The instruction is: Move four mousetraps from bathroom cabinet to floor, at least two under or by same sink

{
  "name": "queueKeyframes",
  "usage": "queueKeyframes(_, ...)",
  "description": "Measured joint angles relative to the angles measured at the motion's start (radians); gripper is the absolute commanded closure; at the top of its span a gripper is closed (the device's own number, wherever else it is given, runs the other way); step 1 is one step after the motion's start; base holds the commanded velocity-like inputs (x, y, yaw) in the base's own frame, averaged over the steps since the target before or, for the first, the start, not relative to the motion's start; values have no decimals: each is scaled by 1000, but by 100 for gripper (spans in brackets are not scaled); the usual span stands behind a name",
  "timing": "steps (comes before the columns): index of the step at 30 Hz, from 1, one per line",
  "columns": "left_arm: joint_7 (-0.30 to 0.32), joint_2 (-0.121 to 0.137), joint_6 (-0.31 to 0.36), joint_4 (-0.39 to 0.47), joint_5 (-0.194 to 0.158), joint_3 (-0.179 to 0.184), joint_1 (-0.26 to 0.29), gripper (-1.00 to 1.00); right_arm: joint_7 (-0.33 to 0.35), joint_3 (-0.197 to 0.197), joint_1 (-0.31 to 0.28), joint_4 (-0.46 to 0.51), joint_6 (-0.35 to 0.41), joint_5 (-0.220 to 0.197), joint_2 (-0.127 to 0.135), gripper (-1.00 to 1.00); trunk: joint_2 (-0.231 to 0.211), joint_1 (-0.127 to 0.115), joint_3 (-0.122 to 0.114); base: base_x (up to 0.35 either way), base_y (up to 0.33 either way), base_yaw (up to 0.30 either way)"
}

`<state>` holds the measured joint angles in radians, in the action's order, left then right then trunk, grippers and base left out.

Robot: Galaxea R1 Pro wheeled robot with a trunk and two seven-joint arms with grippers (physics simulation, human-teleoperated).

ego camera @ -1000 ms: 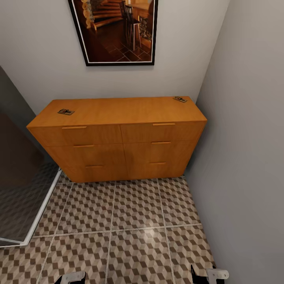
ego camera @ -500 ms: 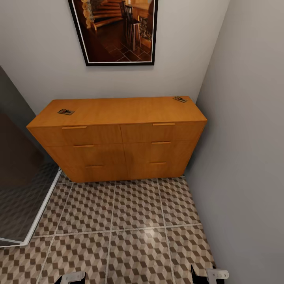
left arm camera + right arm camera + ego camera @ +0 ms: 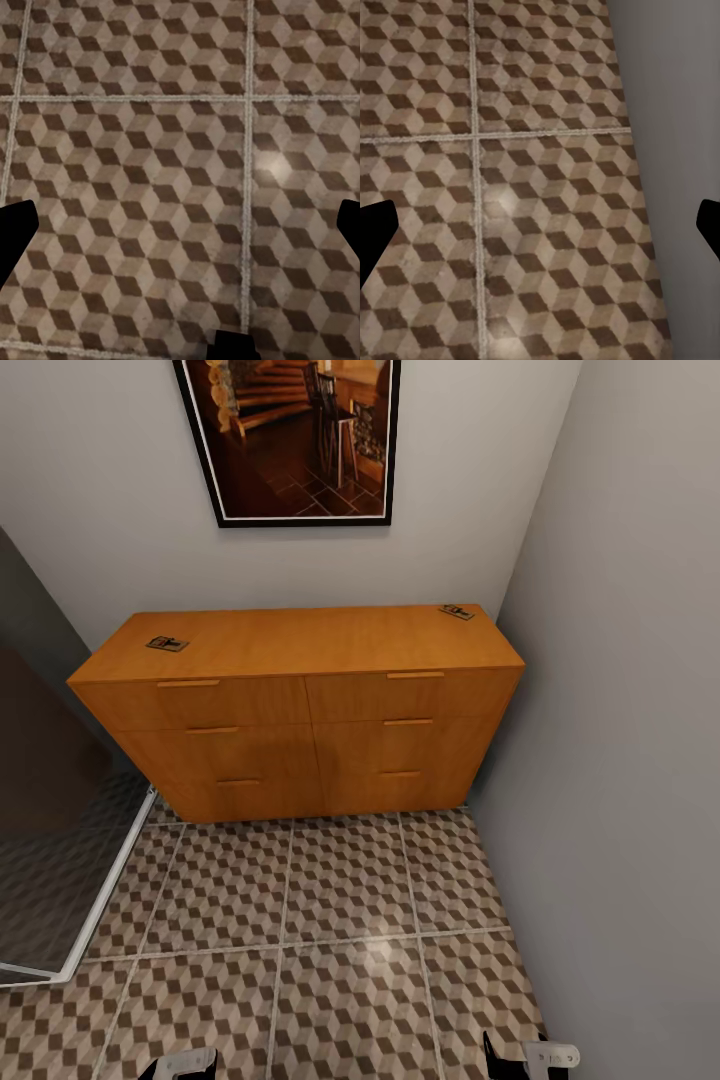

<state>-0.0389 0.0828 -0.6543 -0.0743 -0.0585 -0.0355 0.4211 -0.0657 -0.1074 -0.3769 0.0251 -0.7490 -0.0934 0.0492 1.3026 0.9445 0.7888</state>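
Left hand (image 3: 180,1066) and right hand (image 3: 530,1057) hanging low at near edge over bathroom floor (image 3: 340,950), fingers of both spread apart, gripping nothing. Right hand sitting where it was 0.5 s ago; all else unchanged. Farther off, cabinet (image 3: 300,735) standing against wall, drawers shut. 2 mousetraps lying on its top: 1 near left end (image 3: 167,644), 1 at far right corner (image 3: 457,612). Framed picture (image 3: 290,435) hanging above.

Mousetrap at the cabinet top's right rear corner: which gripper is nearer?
Right. The right gripper sits low on the mousetrap's side of the cabinet; the left gripper is low on the opposite side, farther off.
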Motion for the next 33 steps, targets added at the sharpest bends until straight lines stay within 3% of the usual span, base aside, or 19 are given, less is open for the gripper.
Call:
queueKeyframes(4,-2,1,27,2,0,-2,0,-100,0,0,0,0,0,0,1,-100,0,0,0,0,0,0)
queueKeyframes(12,-1,0,305,49,5,-6,0,-100,0,0,0,0,0,0,1,-100,0,0,0,0,0,0)
queueKeyframes(16,0,0,507,203,6,-6,1,-100,0,0,0,0,0,0,1,-100,0,0,0,0,0,0)
queueKeyframes(22,2,0,688,380,7,-7,1,-100,0,0,0,0,0,0,1,-100,0,0,0,0,0,0)
queueKeyframes(26,3,0,881,559,8,-9,1,-100,0,0,0,0,0,0,1,-100,0,0,0,0,0,0)
queueKeyframes(31,4,-2,1033,715,8,-9,1,-100,0,0,0,0,0,0,1,-100,0,0,0,0,0,0)
queueKeyframes(33,5,-3,1129,822,7,-9,1,-100,0,0,0,0,0,0,1,-100,0,0,0,0,0,0)
